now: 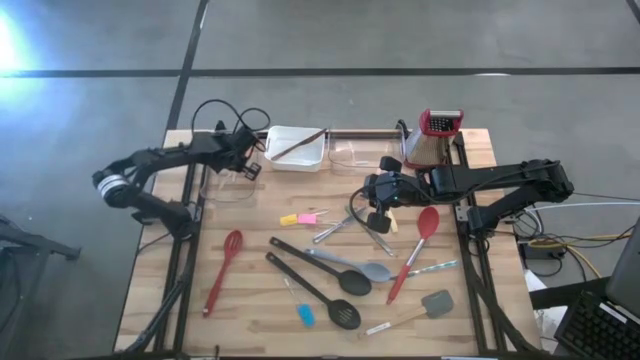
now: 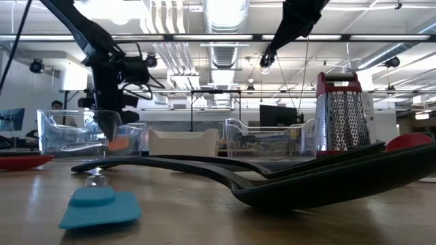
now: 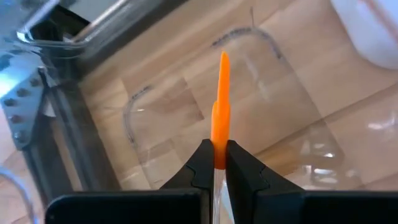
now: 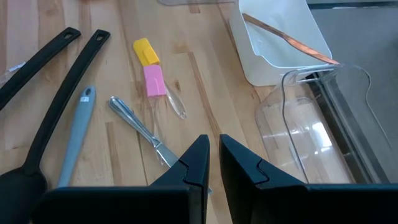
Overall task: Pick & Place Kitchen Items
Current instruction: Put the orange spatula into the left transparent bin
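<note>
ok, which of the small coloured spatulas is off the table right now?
The orange spatula: the left claw is shut on it above the clear bin. The pink, yellow and blue ones lie on the wood.

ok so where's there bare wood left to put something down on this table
Bare wood shows left of the red spoon, up to the table edge, and along the near edge under it. A smaller patch lies right of the grey spatula. The middle is crowded: black slotted spoons, grey spoon, red spatula. The back edge holds the white tray and grater.
</note>
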Motion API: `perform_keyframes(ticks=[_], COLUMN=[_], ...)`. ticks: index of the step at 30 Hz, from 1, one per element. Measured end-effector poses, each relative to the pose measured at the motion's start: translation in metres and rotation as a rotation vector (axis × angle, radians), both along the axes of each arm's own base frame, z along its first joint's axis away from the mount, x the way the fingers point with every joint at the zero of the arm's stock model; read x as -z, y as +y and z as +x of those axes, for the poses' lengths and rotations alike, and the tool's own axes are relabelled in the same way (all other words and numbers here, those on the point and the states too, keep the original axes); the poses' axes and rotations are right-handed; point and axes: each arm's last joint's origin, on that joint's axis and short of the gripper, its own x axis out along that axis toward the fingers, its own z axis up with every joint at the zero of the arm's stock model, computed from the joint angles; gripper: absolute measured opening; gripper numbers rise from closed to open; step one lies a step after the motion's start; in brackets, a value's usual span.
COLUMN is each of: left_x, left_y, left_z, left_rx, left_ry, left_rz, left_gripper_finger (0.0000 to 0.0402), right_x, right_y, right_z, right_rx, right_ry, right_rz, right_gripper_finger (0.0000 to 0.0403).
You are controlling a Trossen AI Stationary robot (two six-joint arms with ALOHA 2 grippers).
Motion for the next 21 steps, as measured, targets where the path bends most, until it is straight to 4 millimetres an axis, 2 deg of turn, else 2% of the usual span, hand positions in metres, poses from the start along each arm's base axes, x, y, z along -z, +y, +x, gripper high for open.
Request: perform_keyframes(ticks=[11, 21], left_x=[0.017, 0.016], left_y=[0.009, 0.009], left_z=[0.007, 0.005], left_rx=[0.001, 0.03], left_ry=[-0.012, 0.012], left_rz=[-0.048, -0.046], left_gripper_finger=[0.0022, 0.0102], right_x=[0.0, 0.0], right_y=[0.0, 0.0], right_z=[0.0, 0.0], right_rx=[0.0, 0.0], right_ry=[0.0, 0.0], right_rz=[0.0, 0.0], right_gripper_finger=[0.0034, 0.0034])
